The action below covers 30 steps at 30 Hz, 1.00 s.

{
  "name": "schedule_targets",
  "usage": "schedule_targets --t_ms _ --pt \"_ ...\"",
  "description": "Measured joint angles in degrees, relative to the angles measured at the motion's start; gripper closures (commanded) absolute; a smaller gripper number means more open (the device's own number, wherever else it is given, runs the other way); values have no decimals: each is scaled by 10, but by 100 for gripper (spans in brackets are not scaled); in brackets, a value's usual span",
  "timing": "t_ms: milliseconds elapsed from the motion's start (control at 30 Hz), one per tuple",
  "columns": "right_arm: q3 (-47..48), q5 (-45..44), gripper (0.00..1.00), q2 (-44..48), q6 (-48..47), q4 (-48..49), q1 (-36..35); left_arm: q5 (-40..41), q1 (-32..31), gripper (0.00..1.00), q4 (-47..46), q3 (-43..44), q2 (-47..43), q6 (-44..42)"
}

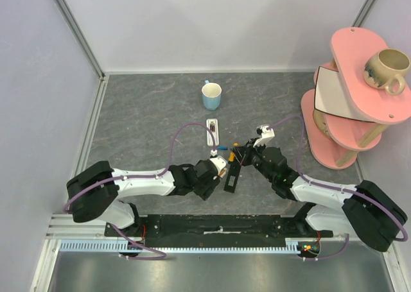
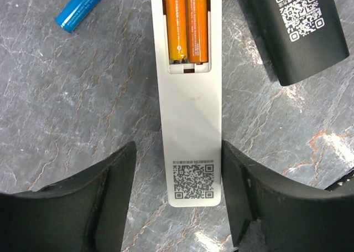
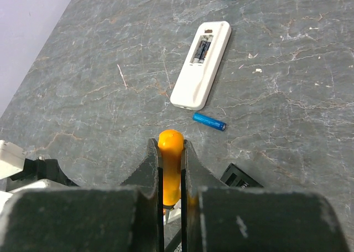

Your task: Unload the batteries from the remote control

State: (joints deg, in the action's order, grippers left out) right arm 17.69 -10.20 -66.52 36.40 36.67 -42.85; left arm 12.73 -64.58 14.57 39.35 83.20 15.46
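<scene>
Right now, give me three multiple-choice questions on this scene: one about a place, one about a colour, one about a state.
1. The loose blue battery lies: A on the table, B inside a remote, C in an end effector.
2. The gripped screwdriver in the right end effector is: A blue, B orange, C green.
3. The left end effector is: A open, B shut on a battery, C out of view.
Answers: 1 A, it lies flat on the grey surface. 2 B, an orange handle sticks out between the shut jaws. 3 A, its jaws stand apart either side of the white remote.
</scene>
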Motion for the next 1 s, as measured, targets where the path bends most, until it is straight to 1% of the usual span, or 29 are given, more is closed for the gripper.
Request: schedule_targets --t_ms 67,100,167,200,267,300,367,400,467,500,533,633,700,833,933,967,1000 --pt "0 3 100 -10 0 10 0 -9 5 41 -6 -2 1 0" --pt "0 5 100 -14 0 15 0 -13 7 47 -10 -3 1 0" --pt "0 5 100 -20 0 23 0 -20 13 54 -16 -3 3 0" --pt "0 5 100 -21 0 25 0 -23 15 60 -17 -3 3 -1" --pt "2 5 100 -21 0 28 0 -28 19 65 -22 -3 3 -1" --pt "2 4 100 -21 -1 29 0 -28 20 72 -26 -3 4 -5" --pt "3 2 100 -20 -1 30 0 -29 23 80 -30 -2 7 -10" --pt "3 0 100 -19 -2 29 0 -31 24 85 -26 5 14 -17" --pt "3 -3 100 -15 -4 27 0 -31 25 90 -17 22 30 -28" --pt "3 -5 100 -11 -5 24 0 -31 25 96 -3 43 47 -37" --pt "3 -8 100 -7 -5 21 0 -31 25 98 -1 63 66 -46" --pt "3 -25 100 12 -15 5 5 -29 27 98 9 121 118 -67" --pt "3 -41 100 26 -19 -12 23 -30 31 98 13 151 142 -80" --pt "0 -45 100 56 -19 -29 41 -43 34 98 11 168 151 -103" --pt "-6 -42 100 79 -15 -32 55 -51 33 87 7 169 151 -128" --pt "-8 -40 100 85 -14 -32 61 -52 33 77 6 169 151 -136" --pt "-10 -39 100 89 -13 -33 65 -51 33 70 5 169 151 -146"
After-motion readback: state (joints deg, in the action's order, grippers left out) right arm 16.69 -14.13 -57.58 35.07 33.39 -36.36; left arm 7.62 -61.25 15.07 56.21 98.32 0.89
